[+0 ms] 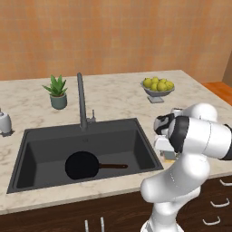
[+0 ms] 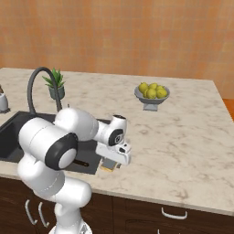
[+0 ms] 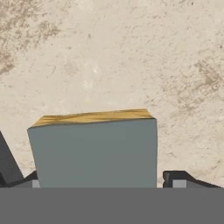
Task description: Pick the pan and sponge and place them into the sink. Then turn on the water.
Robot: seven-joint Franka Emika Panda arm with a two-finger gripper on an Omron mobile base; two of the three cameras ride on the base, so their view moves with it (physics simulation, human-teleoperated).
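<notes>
The black pan (image 1: pixel 82 165) lies on the floor of the dark sink (image 1: pixel 31 149), its thin handle (image 1: pixel 113 166) pointing right. On the beige counter just right of the basin sits the sponge (image 3: pixel 94 151), grey-green face toward the hand camera with a yellow edge along its far side. My gripper (image 3: pixel 101 181) is lowered over it, one dark fingertip on each side. The left one is against the sponge and a thin gap shows at the right one. The sponge also peeks out under the hand (image 2: pixel 109 168). No water runs from the gooseneck faucet (image 1: pixel 81 100).
A bowl of yellow-green fruit (image 1: pixel 157 87) stands on the counter at the back right. A small potted plant (image 1: pixel 57 92) is behind the sink's left side. A white soap dispenser (image 1: pixel 4 121) sits at the far left. Drawers with handles (image 1: pixel 219 203) run below the counter's front edge.
</notes>
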